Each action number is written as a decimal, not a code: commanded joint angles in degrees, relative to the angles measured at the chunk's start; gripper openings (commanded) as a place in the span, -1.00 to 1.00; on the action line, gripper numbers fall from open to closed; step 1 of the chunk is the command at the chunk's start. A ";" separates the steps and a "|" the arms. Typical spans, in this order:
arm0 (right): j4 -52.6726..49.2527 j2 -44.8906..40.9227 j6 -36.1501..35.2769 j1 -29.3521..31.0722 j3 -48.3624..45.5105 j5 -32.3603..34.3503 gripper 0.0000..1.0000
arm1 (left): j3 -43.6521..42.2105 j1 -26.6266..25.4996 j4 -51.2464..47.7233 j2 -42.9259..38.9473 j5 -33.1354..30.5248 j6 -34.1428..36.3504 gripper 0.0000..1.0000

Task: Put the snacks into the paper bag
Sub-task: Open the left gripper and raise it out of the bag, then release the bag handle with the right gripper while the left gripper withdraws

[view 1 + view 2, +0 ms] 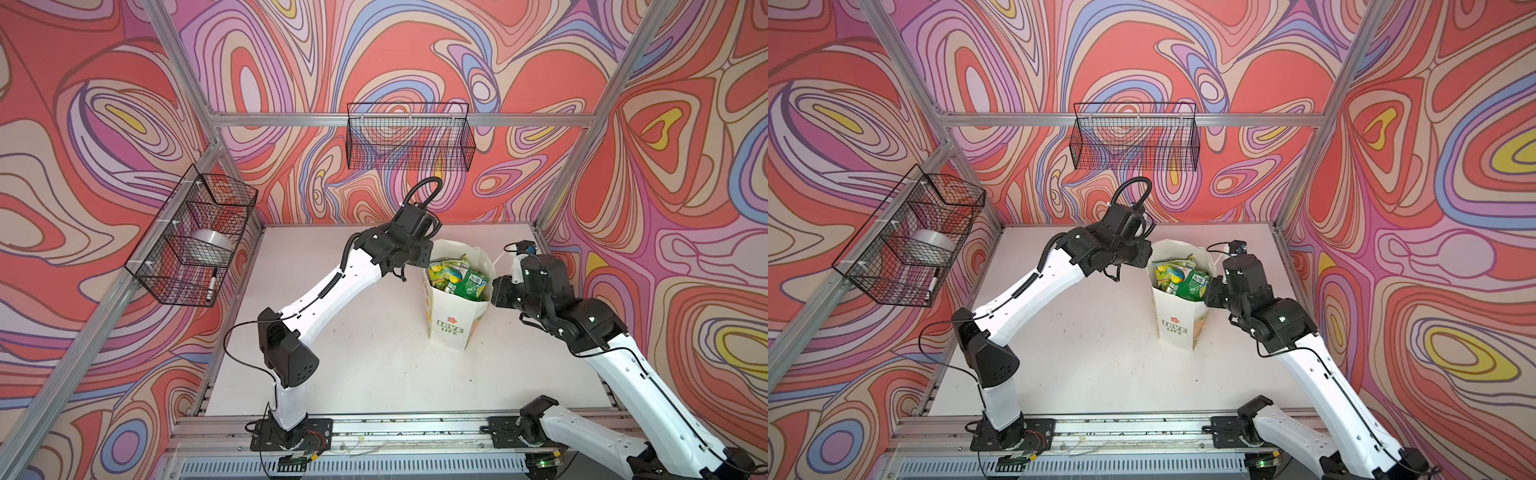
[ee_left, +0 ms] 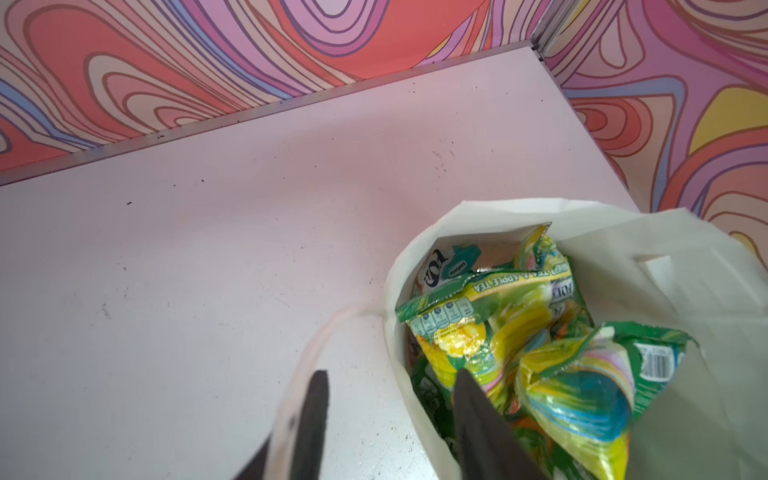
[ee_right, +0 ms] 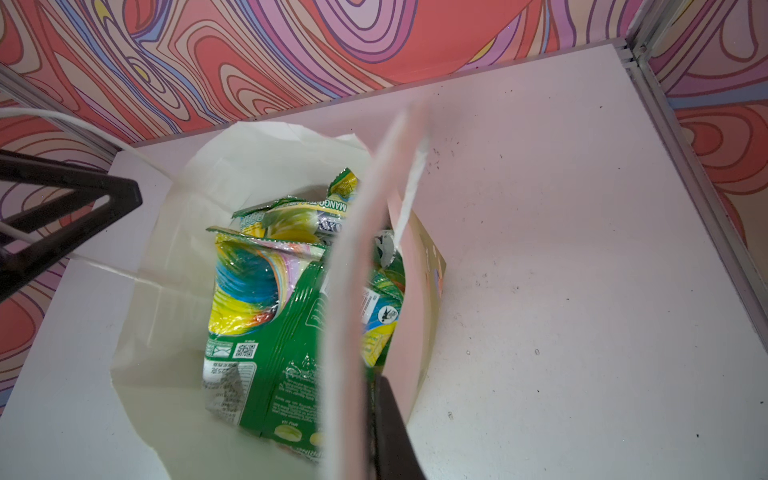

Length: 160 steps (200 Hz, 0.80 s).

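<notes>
Snacks are packed in the paper bag, none on the desk. The bag rim is pinched by the right hand and straddled by the part-open, empty left hand.

Black wire basket hung on the back-wall rail, upper centre in both top views. Second wire basket was fixed to the left wall, mid-left of frame. It held a silver-grey round item and, lower down, a marker against the mesh. White tabletop showed scuffs and dark specks. Swirl-print walls, aluminium frame, slotted duct along the bottom edge.
</notes>
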 commanded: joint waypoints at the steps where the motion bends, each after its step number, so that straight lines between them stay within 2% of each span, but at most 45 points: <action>1: 3.62 0.94 -1.73 0.22 1.96 1.18 -1.00 | 6.21 0.00 -0.39 -0.07 8.14 -0.21 -1.00; 28: 8.72 4.29 -3.43 0.23 5.74 -2.59 -1.00 | 14.73 -0.62 -1.76 0.78 18.04 -1.75 -1.00; 39: 9.64 6.81 -3.55 0.21 8.99 -4.68 -1.00 | 17.80 -1.77 -3.32 0.24 17.33 -1.13 -1.00; 55: 10.49 9.98 -3.32 0.15 13.95 -8.56 -1.00 | 20.00 -3.34 -5.76 -2.38 12.65 0.78 -1.00; 71: 12.88 11.47 -2.70 0.23 16.46 -10.82 -1.00 | 15.00 -3.50 -4.48 -7.46 7.96 1.87 -1.00; 89: 14.60 13.26 -2.65 0.25 17.20 -9.55 -1.00 | 5.78 -1.39 -2.40 -12.49 1.60 2.39 -1.00; 105: 14.68 16.34 -1.96 0.29 17.72 -9.70 -1.00 | 0.72 4.75 -3.27 -14.59 6.12 -0.17 -1.00; 115: 14.66 17.72 -1.25 0.31 18.40 -12.80 -1.00 | -2.90 7.44 -2.17 -16.82 8.08 -1.10 -1.00; 124: 16.42 17.45 0.07 0.33 17.18 -14.39 -1.00 | -6.33 8.32 -0.27 -19.22 8.23 -1.15 -1.00; 146: 19.08 16.24 2.15 0.34 13.62 -12.91 -1.00 | -10.72 10.53 1.20 -21.10 7.20 -0.56 -1.00; 160: 20.12 16.28 3.30 0.37 12.06 -14.69 -1.00 | -11.17 12.93 -0.21 -20.44 11.24 -1.47 -1.00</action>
